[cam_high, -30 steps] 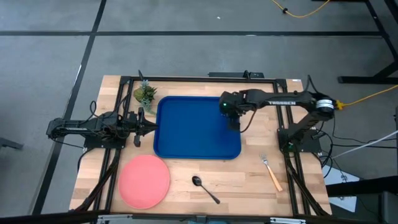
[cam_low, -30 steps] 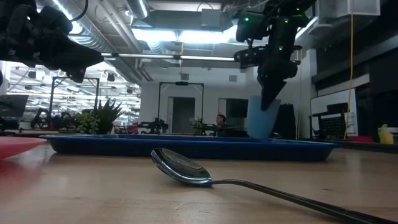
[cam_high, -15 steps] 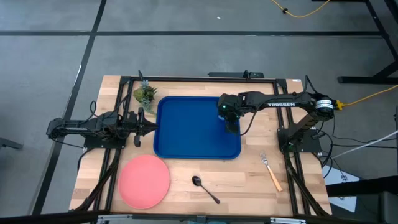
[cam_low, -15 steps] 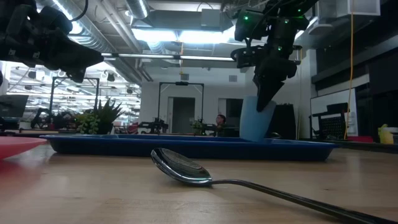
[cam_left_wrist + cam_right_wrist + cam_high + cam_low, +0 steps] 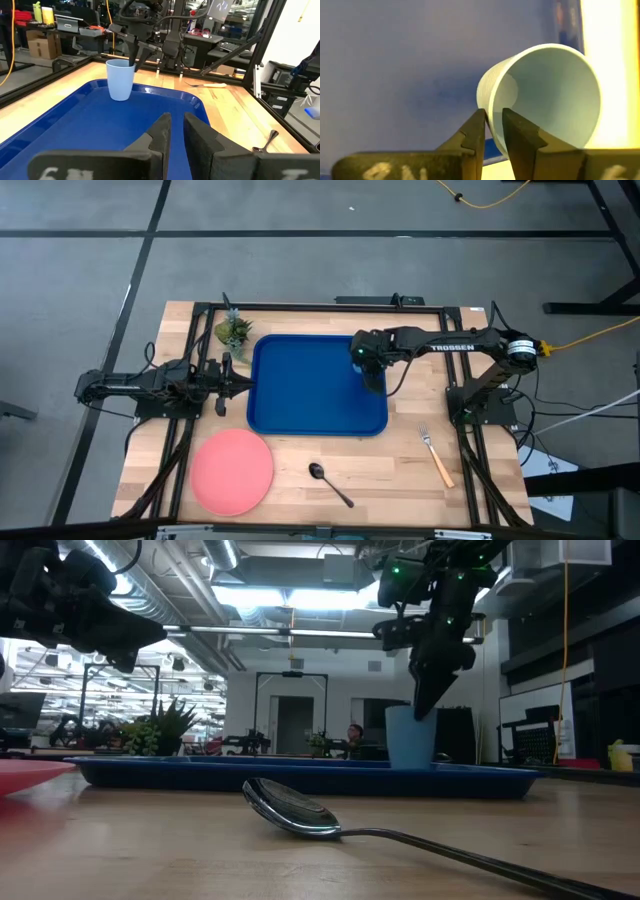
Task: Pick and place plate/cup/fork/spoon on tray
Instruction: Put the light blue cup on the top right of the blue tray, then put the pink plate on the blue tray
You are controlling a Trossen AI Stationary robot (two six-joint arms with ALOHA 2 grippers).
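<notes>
The light-blue cup stands upright with its base on the deep-blue tray, near the tray's right side. My right gripper is above it, part open at its rim. It also shows in the left wrist view. My left gripper is shut and empty at the tray's left edge. The salmon-pink plate lies flat at the near left. The dark spoon and the tan-handled fork lie on the wood near the front. My right gripper has loosened around the cup's wall at the rim, one finger inside the cup and one outside. The fingers come from above, pointing down at a slant. The cup stands upright with its base on the tray floor.
A small green plant stands at the tray's far left corner. A black frame runs around the table's edges. Bare wood lies between the tray's near rim and the spoon.
My right gripper has gone a little down and toward the table's left with the cup. The cup hung slightly tilted half a second ago and now stands upright on the tray.
</notes>
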